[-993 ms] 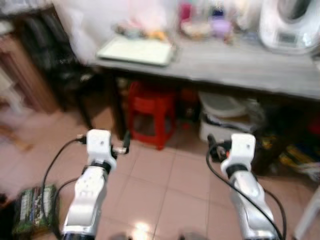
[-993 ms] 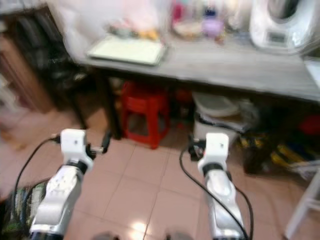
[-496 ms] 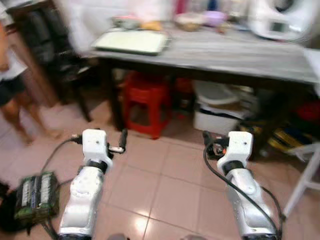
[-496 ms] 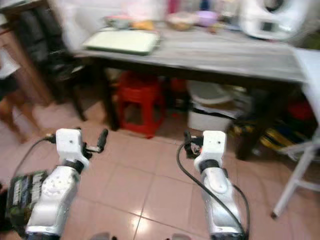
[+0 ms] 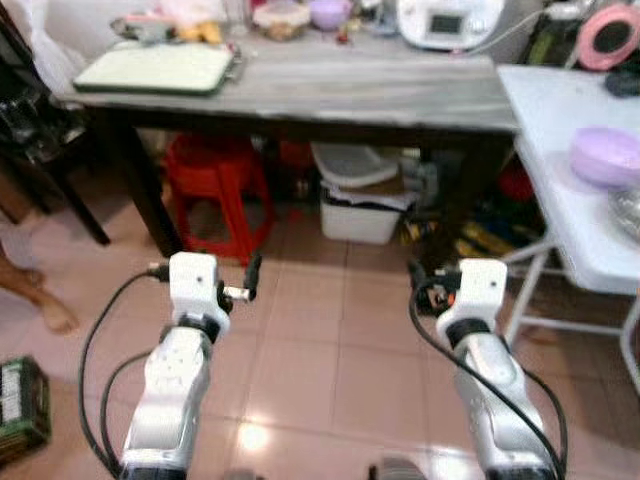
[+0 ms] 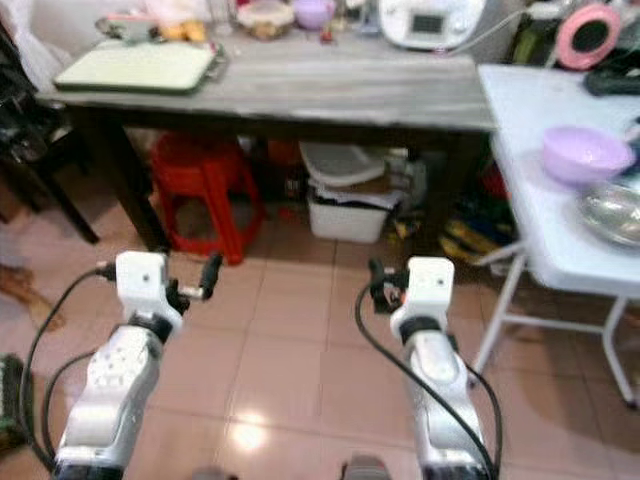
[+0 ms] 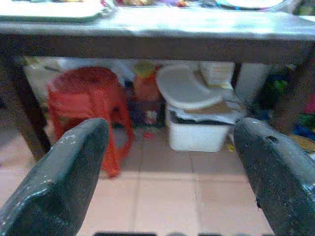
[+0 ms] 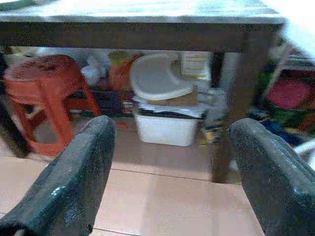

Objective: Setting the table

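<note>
**Both arms raised over the tiles, pincers empty, facing the tables**

Head views: the left gripper (image 5: 252, 275) and right gripper (image 5: 418, 285) are held forward at the same height above the pink tiled floor (image 5: 310, 370), silver forearms roughly parallel and well apart; ahead stands a long grey table (image 5: 380, 90), its long axis running across the view; a pale green tray (image 5: 155, 68) lies flat at its left end, long side along the table edge; bowls and a white appliance (image 5: 448, 20) sit along the far edge; a red stool (image 5: 215, 190) and a white bin (image 5: 358, 215) stand underneath; to the right, a white folding table (image 6: 530, 150) carries a purple bowl (image 6: 583, 155), upright, with a metal dish (image 6: 612, 212) just beside it.

Left wrist view: the two black fingers (image 7: 59, 182) stand wide apart, nothing between them; the stool and bin lie beyond.

Right wrist view: its fingers (image 8: 74, 177) are likewise spread, empty, aimed under the grey table.
</note>
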Tool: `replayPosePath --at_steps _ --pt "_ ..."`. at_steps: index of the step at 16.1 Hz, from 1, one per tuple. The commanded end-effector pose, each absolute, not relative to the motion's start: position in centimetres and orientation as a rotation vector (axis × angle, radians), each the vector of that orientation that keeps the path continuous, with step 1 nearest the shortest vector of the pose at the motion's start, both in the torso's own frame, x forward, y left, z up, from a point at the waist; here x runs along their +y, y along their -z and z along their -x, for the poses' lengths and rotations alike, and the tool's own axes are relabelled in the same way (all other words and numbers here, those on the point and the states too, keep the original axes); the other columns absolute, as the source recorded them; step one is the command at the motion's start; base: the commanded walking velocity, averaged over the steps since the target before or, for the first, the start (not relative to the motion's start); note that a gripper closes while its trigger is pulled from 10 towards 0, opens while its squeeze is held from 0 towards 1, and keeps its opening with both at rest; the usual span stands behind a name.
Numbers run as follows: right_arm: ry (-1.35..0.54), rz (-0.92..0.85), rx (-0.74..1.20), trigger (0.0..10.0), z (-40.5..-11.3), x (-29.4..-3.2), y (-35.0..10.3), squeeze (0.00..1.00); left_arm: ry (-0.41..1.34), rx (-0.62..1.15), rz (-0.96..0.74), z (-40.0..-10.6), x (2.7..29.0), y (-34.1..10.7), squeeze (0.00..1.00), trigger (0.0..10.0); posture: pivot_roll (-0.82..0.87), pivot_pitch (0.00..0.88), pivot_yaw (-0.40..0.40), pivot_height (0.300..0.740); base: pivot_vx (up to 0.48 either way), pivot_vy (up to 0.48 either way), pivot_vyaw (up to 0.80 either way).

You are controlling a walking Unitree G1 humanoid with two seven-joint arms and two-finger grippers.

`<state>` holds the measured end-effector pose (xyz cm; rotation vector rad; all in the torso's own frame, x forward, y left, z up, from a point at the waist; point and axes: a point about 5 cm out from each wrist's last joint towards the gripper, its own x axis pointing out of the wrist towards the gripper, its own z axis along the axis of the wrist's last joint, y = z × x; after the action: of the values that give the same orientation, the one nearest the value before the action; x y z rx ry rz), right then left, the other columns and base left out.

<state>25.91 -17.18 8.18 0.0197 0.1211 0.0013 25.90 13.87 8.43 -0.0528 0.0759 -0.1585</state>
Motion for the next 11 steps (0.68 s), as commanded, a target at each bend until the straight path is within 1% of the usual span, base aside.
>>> replayPosePath --at_steps 1,5,11 --pt "-0.005 -0.028 0.101 10.0 -26.19 -17.12 -8.65 0.00 0.162 0.066 0.040 -26.00 14.07 -8.72 0.00 10.0 -0.04 0.012 0.026 0.740 0.000 -0.450 0.00" --pt "-0.014 -0.035 0.095 10.0 -26.37 -16.99 -8.73 0.00 0.170 0.059 0.043 -26.04 14.01 -8.90 0.00 10.0 -0.04 0.007 0.026 0.740 0.000 -0.432 0.00" --pt "-0.017 -0.039 0.085 10.0 -26.62 -16.93 -8.91 0.00 0.201 0.047 0.036 -25.98 13.53 -9.16 0.00 10.0 -0.03 0.005 0.025 0.740 0.288 -0.380 0.00"
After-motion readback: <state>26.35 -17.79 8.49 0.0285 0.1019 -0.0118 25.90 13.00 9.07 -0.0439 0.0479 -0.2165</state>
